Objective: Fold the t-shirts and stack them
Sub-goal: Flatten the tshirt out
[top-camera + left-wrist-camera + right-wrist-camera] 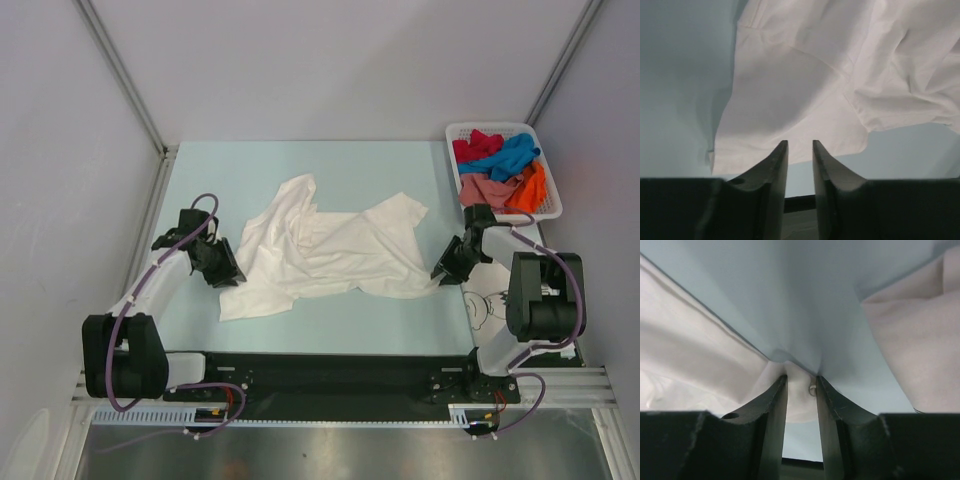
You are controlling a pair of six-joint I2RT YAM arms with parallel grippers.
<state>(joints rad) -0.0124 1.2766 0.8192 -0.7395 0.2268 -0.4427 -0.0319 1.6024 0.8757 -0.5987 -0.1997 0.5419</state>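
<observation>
A plain white t-shirt [330, 250] lies crumpled and spread across the middle of the pale blue table. My left gripper [225, 270] sits at its near left corner. In the left wrist view that gripper [800, 142] is open by a narrow gap, nothing is between its fingers, and the shirt's hem [805, 75] lies just past the tips. My right gripper [448, 268] is at the shirt's right edge. In the right wrist view it [801, 377] is part open over the edge of the white t-shirt [700, 365], not yet closed on the cloth.
A white lattice basket [455, 130] at the back right holds red, blue, pink and orange t-shirts [505, 165]. A white t-shirt with black cartoon print [487, 305] lies at the near right, partly under the right arm. Bare table [220, 180] shows at the back left.
</observation>
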